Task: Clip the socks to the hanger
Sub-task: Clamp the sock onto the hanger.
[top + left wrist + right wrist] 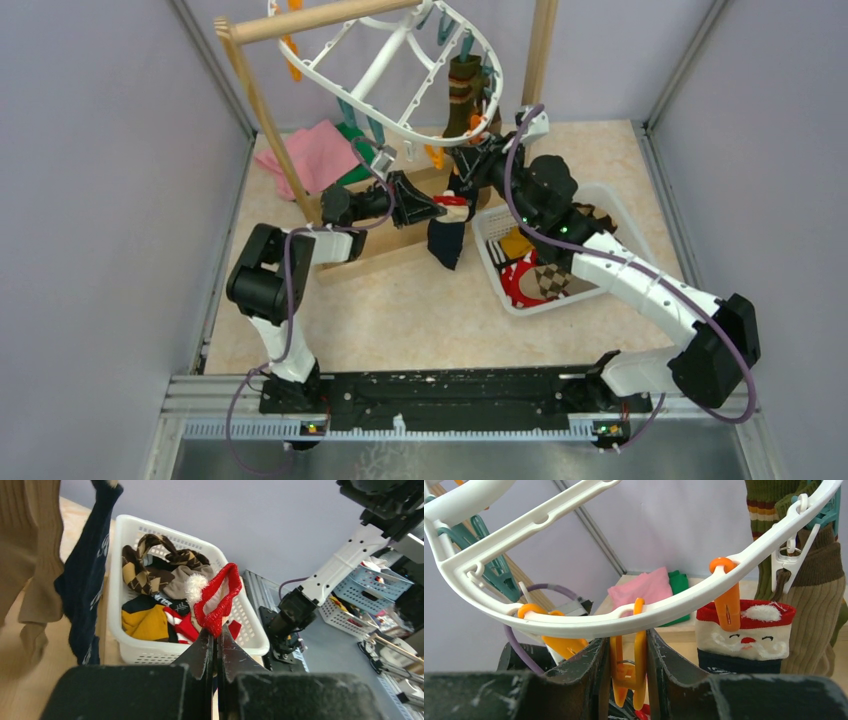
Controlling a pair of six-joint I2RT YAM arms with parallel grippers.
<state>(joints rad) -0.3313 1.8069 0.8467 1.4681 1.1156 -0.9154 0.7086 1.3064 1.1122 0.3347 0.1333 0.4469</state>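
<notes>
Left gripper clamped on red sock cuff, just beneath orange clip that right gripper pinches on hanger; cuff must rise.

All three feeds look bright on my end, light even and diffuse from overhead. Top view sharp, only faint soft shadows on the table. Left wrist: left gripper fingers soft near the lens, sock crisp. Right wrist: right gripper fingers blurred, hanger and orange clip sharp.
</notes>
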